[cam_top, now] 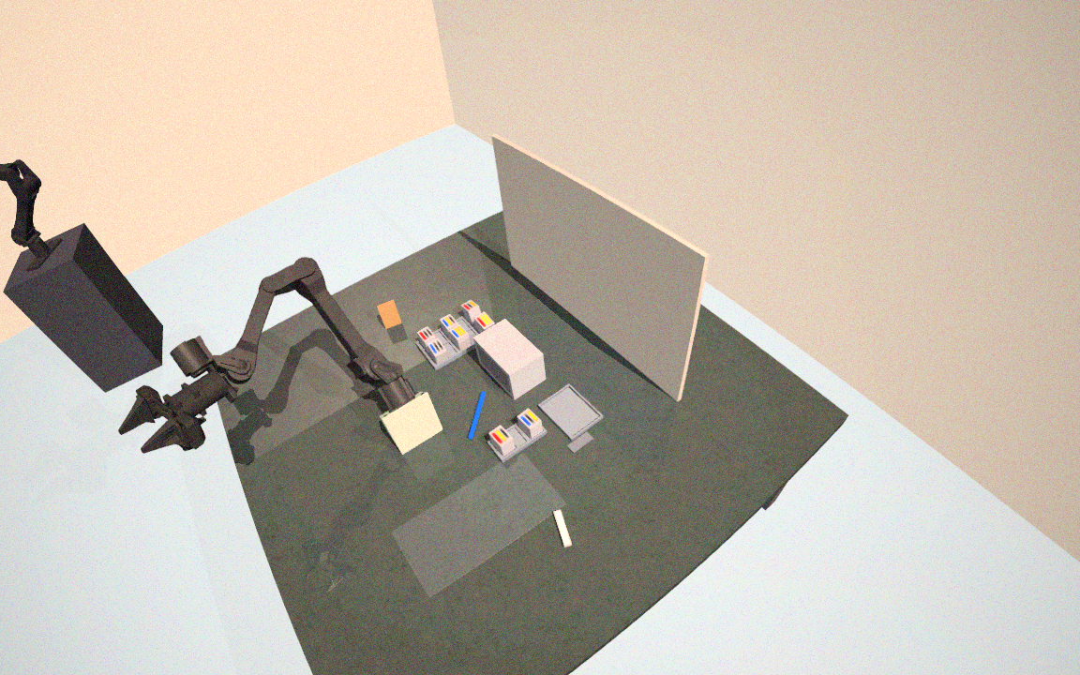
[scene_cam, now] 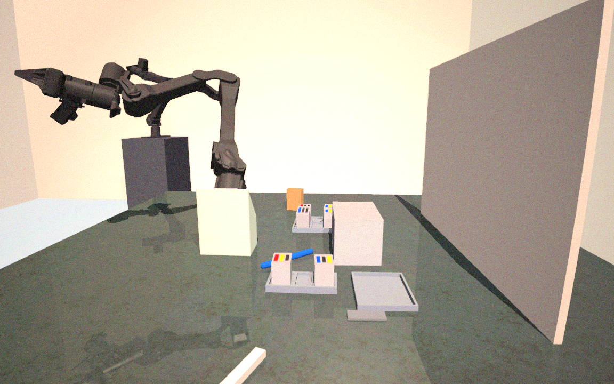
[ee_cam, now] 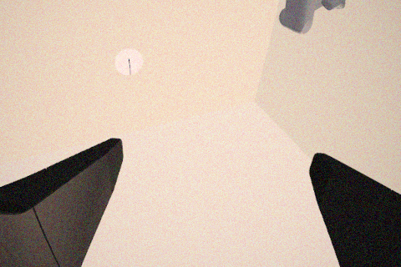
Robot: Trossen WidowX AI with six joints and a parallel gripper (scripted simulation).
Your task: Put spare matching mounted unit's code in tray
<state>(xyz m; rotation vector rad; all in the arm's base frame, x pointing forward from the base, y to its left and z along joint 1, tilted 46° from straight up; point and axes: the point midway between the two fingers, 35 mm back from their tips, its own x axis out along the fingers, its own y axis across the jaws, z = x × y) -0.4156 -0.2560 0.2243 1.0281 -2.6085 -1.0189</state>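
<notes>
- Nearest you in the exterior view, low in the frame, a white rectangular bar (scene_cam: 245, 365) lies on the dark green worktop (scene_cam: 61, 296).
- Just above it, centre right, you see the shallow grey tray (scene_cam: 383, 291), with nothing in it.
- Left of the tray, a grey holder (scene_cam: 300, 285) carries two white spare blocks: one (scene_cam: 280, 267) striped red, yellow and black, one (scene_cam: 324, 269) striped blue, black and yellow.
- A blue rod (scene_cam: 286, 258) lies just behind them.
- At centre frame stand the white box-shaped mounted unit (scene_cam: 356, 233) and a pale yellow block (scene_cam: 225, 222).
- Further back, a second holder (scene_cam: 310, 225) bears more striped spares, near a small orange block (scene_cam: 294, 198).
- A tall grey panel (scene_cam: 505, 191) fills the right side.
- Upper left, your end effector (scene_cam: 22, 73) is raised high, well apart from everything, fingers spread wide, gripping nothing.
</notes>
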